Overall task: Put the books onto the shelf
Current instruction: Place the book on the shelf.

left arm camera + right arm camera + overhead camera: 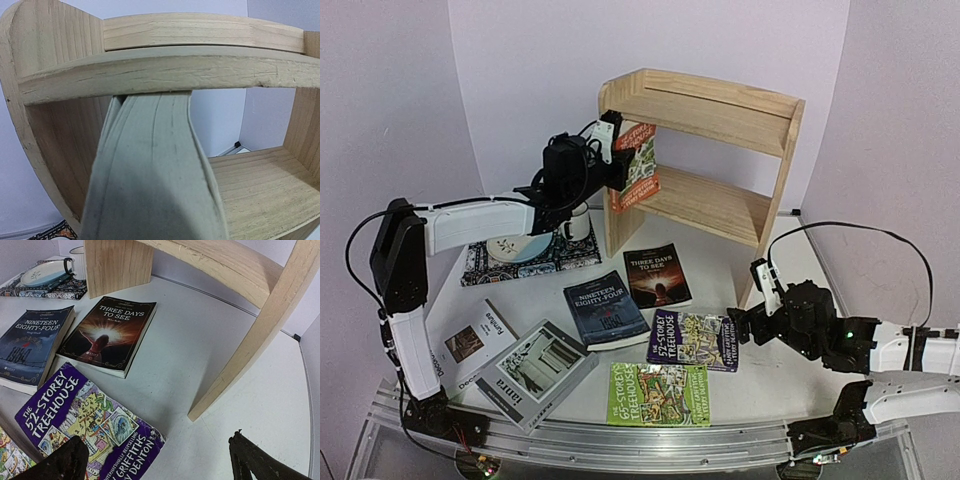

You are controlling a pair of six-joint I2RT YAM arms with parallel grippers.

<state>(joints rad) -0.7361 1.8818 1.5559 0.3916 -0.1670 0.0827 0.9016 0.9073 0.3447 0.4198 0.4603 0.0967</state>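
I've got the left fingers (607, 140) pinching the orange Treehouse paperback (635, 165) by its outer side edge so it hangs roughly upright, ready to slot in at the 9 o'clock end of the pine shelf (720, 110). Floppy glossy cover, bowed page block, raw grainy wood. The right fingers (70, 462) are spread wide just right of the purple Treehouse book (90, 425), flat on the table (190, 355) around 5 o'clock.

The left fingers (606, 138) clamp the outer side edge of an orange Treehouse paperback (636, 168) that stands upright just right of them at the end of the pine shelf (720, 112), while the right fingers (761, 285) gape wide over the bench (765, 390), the purple 52-Storey Treehouse book (693, 340) just to their left.
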